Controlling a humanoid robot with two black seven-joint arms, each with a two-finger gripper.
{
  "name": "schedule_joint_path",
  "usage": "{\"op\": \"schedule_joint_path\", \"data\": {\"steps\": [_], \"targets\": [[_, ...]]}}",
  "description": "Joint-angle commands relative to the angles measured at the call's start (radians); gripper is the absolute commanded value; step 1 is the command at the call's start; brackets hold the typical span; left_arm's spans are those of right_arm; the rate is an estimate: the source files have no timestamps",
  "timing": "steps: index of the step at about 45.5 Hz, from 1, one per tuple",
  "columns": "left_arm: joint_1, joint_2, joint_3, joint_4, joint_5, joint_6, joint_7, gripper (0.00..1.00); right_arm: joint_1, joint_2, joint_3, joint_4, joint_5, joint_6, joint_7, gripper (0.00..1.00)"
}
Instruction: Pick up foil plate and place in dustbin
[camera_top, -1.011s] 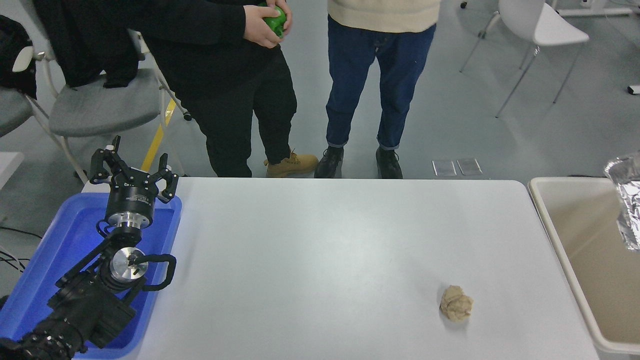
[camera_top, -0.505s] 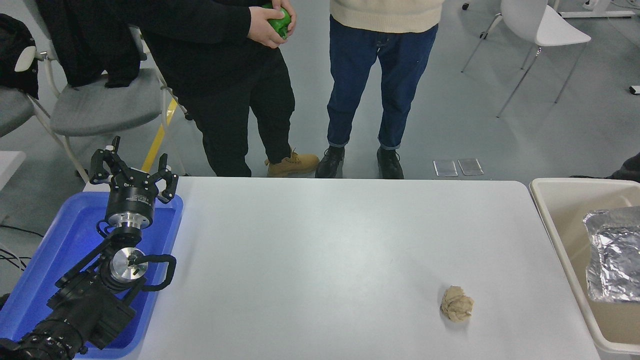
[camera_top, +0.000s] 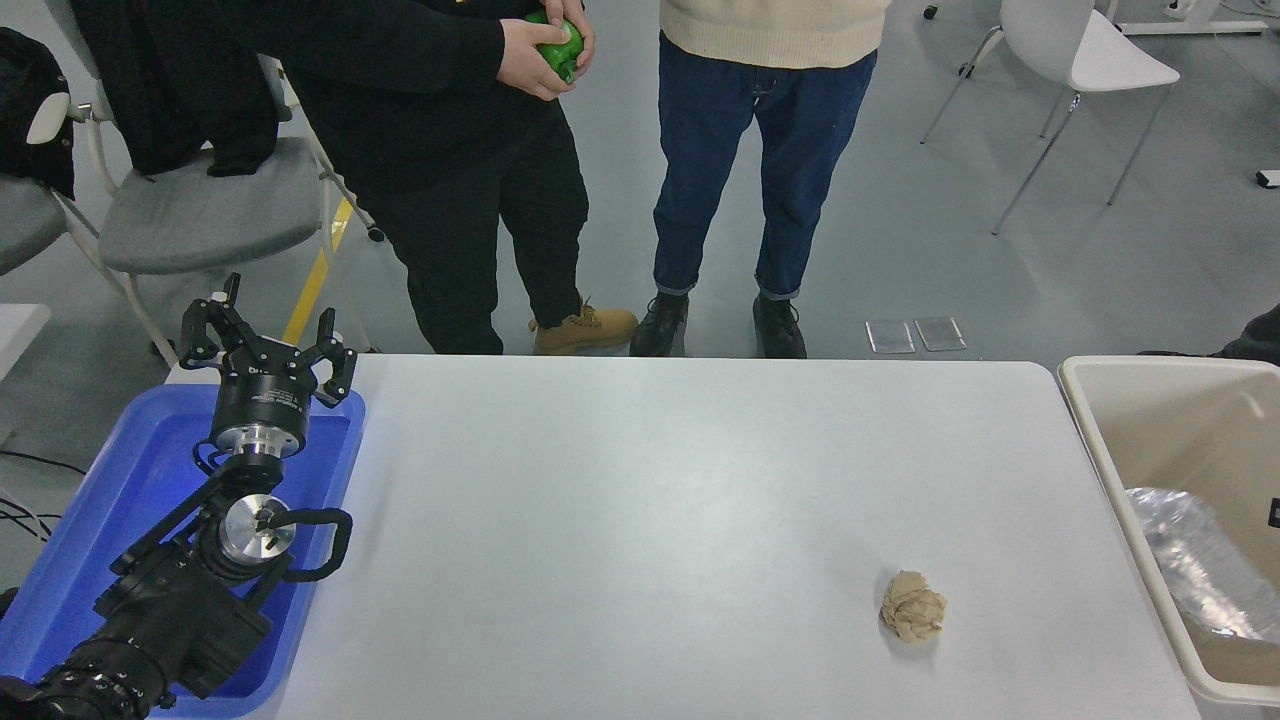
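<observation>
White table (camera_top: 650, 500) has just a crumpled brown paper ball (camera_top: 912, 606) near its right front, blue tray (camera_top: 120, 500) on the left edge.

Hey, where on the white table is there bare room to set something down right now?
Most of the white table is bare: the whole stretch between the blue tray at its left edge and the dustbin at its right. Only the brown paper ball sits near the front right. The tray is crowded by the parked left gripper.

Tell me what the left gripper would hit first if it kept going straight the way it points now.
Probably nothing on the table. The left gripper hovers over the far end of the blue tray, pointing away past the table edge. Beyond lie bare floor and the grey chair's legs; depth is unclear.
</observation>
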Motion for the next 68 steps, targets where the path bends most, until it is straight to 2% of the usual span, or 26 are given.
{"op": "schedule_joint_path", "data": {"steps": [1,12,21,28,33,39,51,58,68], "targets": [[-0.002,0.000,0.000,0.000,0.000,0.000,0.000,0.99,0.125,-0.044,0.002,0.226,0.002,0.005,-0.001,1.00],[-0.002,0.000,0.002,0.000,0.002,0.000,0.000,0.99,0.376,-0.202,-0.125,0.671,0.004,0.013,-0.001,1.00],[-0.003,0.000,0.003,-0.002,0.002,0.000,0.002,0.99,0.599,-0.213,-0.275,0.879,0.010,0.014,0.000,1.00],[-0.005,0.000,0.005,-0.002,0.002,0.000,0.002,0.99,0.844,-0.192,-0.499,1.007,0.111,0.091,0.000,1.00],[-0.003,-0.002,0.005,-0.002,0.002,0.000,0.003,0.99,1.077,-0.109,-0.704,1.161,0.237,0.133,0.002,1.00],[-0.003,0.000,0.005,-0.002,0.000,0.000,0.002,0.99,1.343,0.072,-0.892,1.340,0.396,0.139,0.006,1.00],[-0.002,0.000,0.003,0.000,0.000,0.000,0.002,0.99,1.581,0.396,-0.895,1.414,0.614,0.344,0.006,1.00],[-0.002,0.000,0.003,-0.002,0.000,0.000,0.002,0.99,1.665,0.494,-0.863,1.411,0.703,0.481,0.005,1.00],[-0.002,0.000,0.003,0.000,0.000,0.000,0.002,0.99,1.725,0.546,-0.870,1.409,0.768,0.573,0.006,1.00]]}}
